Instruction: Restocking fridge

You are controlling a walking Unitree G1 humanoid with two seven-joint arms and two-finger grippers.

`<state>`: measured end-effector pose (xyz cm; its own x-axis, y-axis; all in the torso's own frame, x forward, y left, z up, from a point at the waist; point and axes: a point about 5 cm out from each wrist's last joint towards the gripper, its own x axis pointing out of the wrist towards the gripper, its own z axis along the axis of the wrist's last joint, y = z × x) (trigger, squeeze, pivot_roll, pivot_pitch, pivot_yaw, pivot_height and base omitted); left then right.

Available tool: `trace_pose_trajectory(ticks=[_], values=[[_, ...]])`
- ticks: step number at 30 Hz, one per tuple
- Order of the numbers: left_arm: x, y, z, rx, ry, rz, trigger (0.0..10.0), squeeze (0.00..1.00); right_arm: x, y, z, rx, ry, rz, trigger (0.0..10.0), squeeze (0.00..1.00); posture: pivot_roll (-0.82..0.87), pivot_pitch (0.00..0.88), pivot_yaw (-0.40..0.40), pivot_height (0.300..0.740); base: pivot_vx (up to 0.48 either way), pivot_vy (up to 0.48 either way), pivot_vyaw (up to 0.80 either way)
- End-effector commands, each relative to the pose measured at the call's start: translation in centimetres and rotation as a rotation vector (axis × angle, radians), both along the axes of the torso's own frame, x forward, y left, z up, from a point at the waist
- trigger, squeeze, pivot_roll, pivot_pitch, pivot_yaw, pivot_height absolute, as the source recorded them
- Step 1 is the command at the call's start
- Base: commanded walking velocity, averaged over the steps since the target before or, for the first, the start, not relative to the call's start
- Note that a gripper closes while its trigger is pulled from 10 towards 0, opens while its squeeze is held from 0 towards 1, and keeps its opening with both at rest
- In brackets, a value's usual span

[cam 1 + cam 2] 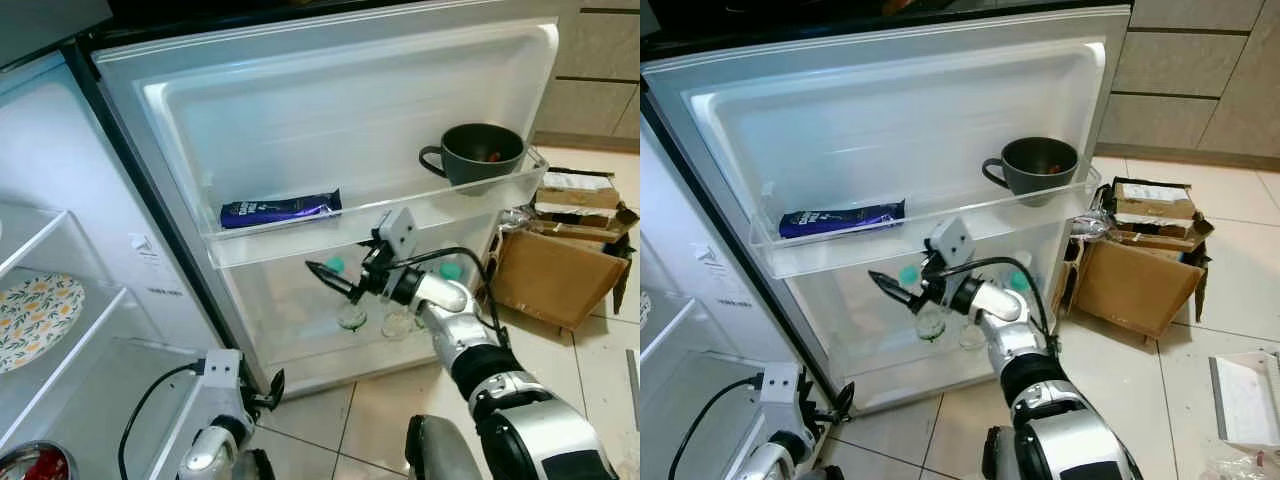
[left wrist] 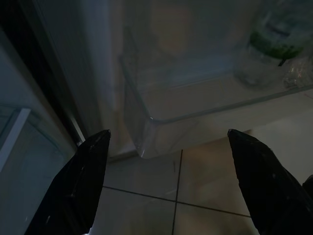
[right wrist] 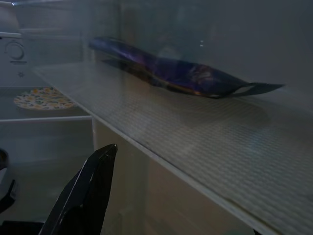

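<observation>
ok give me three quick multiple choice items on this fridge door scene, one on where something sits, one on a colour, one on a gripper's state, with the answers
1. Where is the dark mug?
A. on the floor tiles
B. at the right end of the upper door shelf
C. in the cardboard box

2. What colour is the flat packet on that shelf?
A. dark blue-purple
B. yellow
C. red

3. How do the fingers of the right gripper stand?
A. shut on a bottle
B. shut on the mug
C. apart, holding nothing

Answers: 1 B, the mug stands at the shelf's right end. 2 A, its wrapper is dark blue-purple. 3 C, the black fingers are spread in front of the door, below the shelf.
</observation>
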<state>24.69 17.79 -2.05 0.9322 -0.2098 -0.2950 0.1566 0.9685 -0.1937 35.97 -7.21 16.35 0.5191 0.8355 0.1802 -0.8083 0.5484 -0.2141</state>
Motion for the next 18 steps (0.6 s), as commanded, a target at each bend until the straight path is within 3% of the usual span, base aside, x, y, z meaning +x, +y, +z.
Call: trace_pose_trajectory(ticks=[1,6,11,15,18], values=[[-0.8,-0.2,-0.9,-0.016,0.053,0.017,10.0,0.00,-0.4,-0.5,-0.6,0.003,0.021,0.026,10.0,0.00,-0.03,0.035,0.031,0.461,0.000,0.000,0.00],[-1.0,-0.1,-1.2,-0.014,0.076,0.022,10.0,0.00,-1.2,-1.2,-1.1,0.006,0.052,0.121,10.0,0.00,-0.04,0.025,0.031,0.461,0.000,0.000,0.00],[-1.4,0.0,-1.7,-0.018,0.117,0.042,10.0,0.00,-4.3,-1.0,-1.7,0.031,0.120,0.419,10.0,0.00,-0.05,0.011,0.028,0.461,0.000,0.000,0.00],[-1.6,0.1,-1.9,-0.019,0.140,0.053,10.0,0.00,-5.5,-0.8,-2.4,0.016,0.157,0.505,10.0,0.00,-0.05,0.005,0.026,0.461,0.000,0.000,0.00],[-2.4,0.4,-2.6,-0.024,0.185,0.080,10.0,0.00,-7.2,-1.0,-5.7,-0.070,0.279,0.546,10.0,0.00,-0.07,0.000,0.023,0.461,0.000,0.000,0.00]])
